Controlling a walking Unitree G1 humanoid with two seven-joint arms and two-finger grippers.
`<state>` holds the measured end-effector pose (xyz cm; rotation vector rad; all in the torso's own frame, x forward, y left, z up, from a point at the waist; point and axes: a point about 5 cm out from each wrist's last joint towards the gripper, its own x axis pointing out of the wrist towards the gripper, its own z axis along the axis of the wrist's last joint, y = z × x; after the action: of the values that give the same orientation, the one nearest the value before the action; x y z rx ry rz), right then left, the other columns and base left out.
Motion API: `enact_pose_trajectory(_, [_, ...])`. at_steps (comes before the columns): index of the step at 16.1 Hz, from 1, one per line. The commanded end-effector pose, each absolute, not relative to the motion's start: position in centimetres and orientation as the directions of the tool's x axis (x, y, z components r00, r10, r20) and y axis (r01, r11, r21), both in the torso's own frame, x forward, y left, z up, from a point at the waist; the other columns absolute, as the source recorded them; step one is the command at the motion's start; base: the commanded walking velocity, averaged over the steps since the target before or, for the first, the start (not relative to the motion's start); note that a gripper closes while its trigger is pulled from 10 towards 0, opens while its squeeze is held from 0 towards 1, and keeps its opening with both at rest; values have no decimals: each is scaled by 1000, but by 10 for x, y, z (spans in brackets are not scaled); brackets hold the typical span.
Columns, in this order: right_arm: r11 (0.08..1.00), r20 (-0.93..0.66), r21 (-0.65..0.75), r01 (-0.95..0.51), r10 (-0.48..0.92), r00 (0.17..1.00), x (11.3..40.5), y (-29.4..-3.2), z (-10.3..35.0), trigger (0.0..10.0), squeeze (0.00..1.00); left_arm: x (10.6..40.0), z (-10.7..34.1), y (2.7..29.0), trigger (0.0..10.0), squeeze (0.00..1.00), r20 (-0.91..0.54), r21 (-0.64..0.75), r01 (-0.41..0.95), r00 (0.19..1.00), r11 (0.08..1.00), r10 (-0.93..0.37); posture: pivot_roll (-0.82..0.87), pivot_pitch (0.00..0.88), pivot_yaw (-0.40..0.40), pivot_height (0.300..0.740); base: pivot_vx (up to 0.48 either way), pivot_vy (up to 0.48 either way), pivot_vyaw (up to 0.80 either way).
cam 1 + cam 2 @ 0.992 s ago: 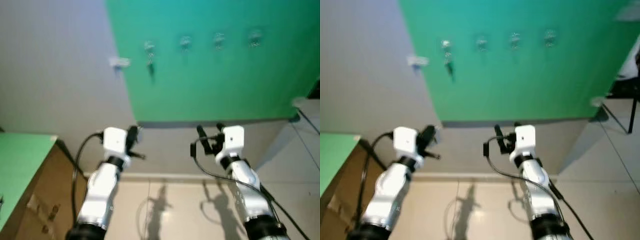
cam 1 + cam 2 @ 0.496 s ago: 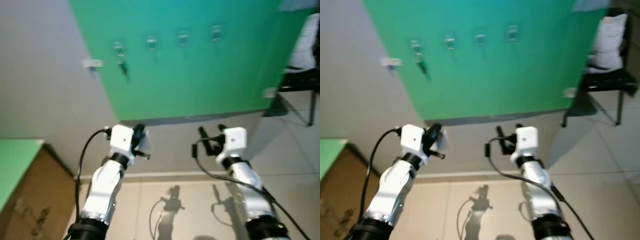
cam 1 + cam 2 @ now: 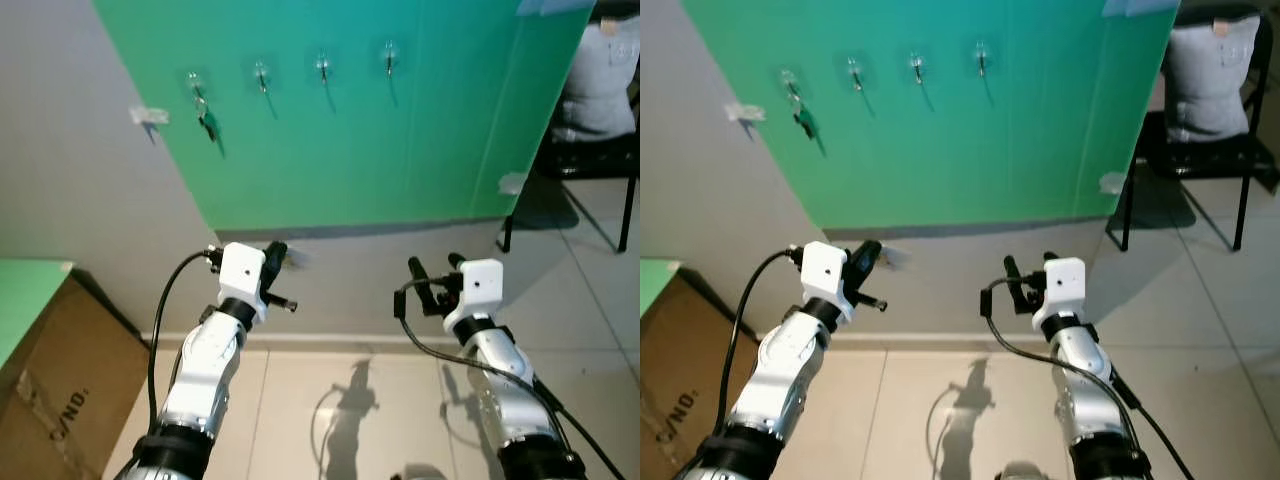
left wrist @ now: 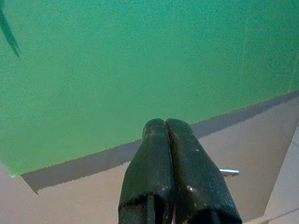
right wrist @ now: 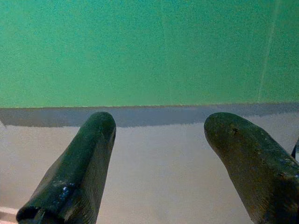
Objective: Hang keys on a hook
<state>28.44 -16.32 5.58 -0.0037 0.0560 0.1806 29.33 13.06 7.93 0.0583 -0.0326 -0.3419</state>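
Note:
A green panel (image 3: 350, 140) on the wall carries a row of several small hooks. A dark bunch of keys (image 3: 203, 112) hangs from the leftmost hook (image 3: 196, 78); the other hooks, such as (image 3: 323, 66), are bare. My left gripper (image 3: 277, 256) is raised in front of the wall, well below the hooks, with its fingers (image 4: 154, 154) pressed shut. A faint pale blur sits by their tips; I cannot tell what it is. My right gripper (image 3: 436, 266) is held at the same height, open, with nothing between its fingers (image 5: 84, 158).
A cardboard box (image 3: 60, 380) under a green top (image 3: 25, 300) stands at the left. A black chair with a grey cushion (image 3: 600, 110) is at the right, beside the panel. A white tab (image 3: 148, 115) is stuck on the grey wall. Tiled floor (image 3: 350, 420) lies below.
The whole picture has slid left and sharpened, so the camera has turned right; the chair has come into view. Both arms hold much the same pose.

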Motion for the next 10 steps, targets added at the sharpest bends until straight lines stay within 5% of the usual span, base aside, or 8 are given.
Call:
enact_pose_trajectory(1, [981, -23, 17, -195, 195, 981, 286, -154, 60, 10000, 0, 295, 84, 140, 0, 0, 38, 74, 303, 951, 950, -306, -253, 0, 127, 740, 371, 240, 0])
enact_pose_trajectory(10, [979, -17, 22, -203, 203, 979, 286, -152, 59, 10000, 0, 299, 94, 129, 0, 0, 61, 90, 368, 925, 925, -374, -250, 0, 127, 740, 450, 0, 0])
